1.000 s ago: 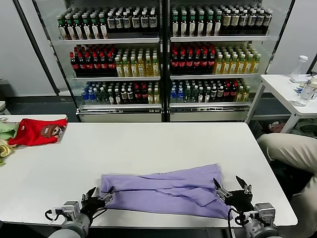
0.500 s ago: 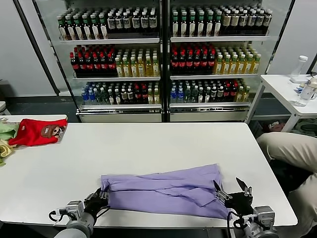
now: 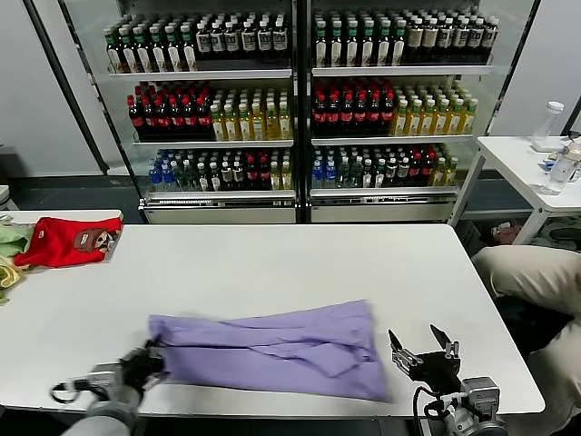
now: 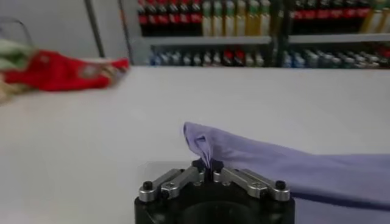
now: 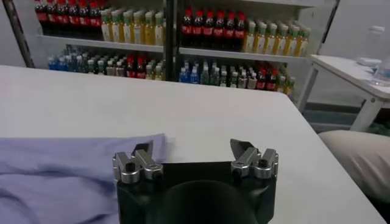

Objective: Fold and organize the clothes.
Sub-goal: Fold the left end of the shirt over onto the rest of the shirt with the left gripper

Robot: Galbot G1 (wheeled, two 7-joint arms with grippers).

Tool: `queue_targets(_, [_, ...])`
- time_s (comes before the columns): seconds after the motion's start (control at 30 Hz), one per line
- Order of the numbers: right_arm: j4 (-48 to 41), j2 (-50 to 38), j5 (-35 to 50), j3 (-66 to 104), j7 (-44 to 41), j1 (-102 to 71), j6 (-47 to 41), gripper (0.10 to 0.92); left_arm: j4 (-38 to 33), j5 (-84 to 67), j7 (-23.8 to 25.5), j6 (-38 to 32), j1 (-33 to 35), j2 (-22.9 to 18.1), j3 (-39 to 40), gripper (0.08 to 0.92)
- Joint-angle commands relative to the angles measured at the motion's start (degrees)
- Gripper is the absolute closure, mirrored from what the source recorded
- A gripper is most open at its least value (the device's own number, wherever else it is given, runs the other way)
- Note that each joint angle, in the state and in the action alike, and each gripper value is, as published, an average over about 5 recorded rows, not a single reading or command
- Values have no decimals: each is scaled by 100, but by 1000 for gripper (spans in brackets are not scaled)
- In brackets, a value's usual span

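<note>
Near the front edge of the white surface (image 3: pixel 272 263), the left claw (image 3: pixel 145 361) has pinched shut on the end of the lavender T-shirt (image 3: pixel 272 350) and dragged the whole garment leftward, away from the right claw (image 3: pixel 419 350), which waits spread wide with nothing between its fingers, now just clear of the cloth; likely the shirt is being repositioned or straightened before the next fold
</note>
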Motion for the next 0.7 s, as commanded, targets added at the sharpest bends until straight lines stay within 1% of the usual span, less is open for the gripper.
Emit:
queue_targets(0.03, [-2, -4, -18, -8, 0, 6, -1, 203, -38, 716, 718, -183, 97, 398, -2460, 887])
queue_targets(0.1, [4, -2, -18, -5, 1, 11, -2, 203, -176, 747, 810, -159, 79, 405, -2397, 887])
queue_targets(0.2, [15, 9, -20, 2, 2, 8, -2, 203, -511, 764, 914, -60, 53, 282, -1928, 887])
queue_targets(0.3, [29, 19, -28, 18, 4, -4, -3, 203, -891, 763, 958, 51, 7, 60, -1090, 887])
queue_targets(0.37, [40, 26, -36, 37, 5, -16, -3, 203, -1164, 749, 952, 122, -13, -86, -387, 887])
queue_targets(0.5, [67, 46, -59, 69, 8, -45, -6, 203, -1568, 516, 978, 185, -58, -286, 802, 887])
queue_targets(0.6, [83, 65, -98, 57, 12, -52, -9, 203, -1623, 352, 1015, 187, -184, -390, 1414, 887])
queue_targets(0.7, [92, 80, -145, 32, 15, -48, -12, 203, -1480, 380, 1020, 187, -354, -464, 1808, 887])
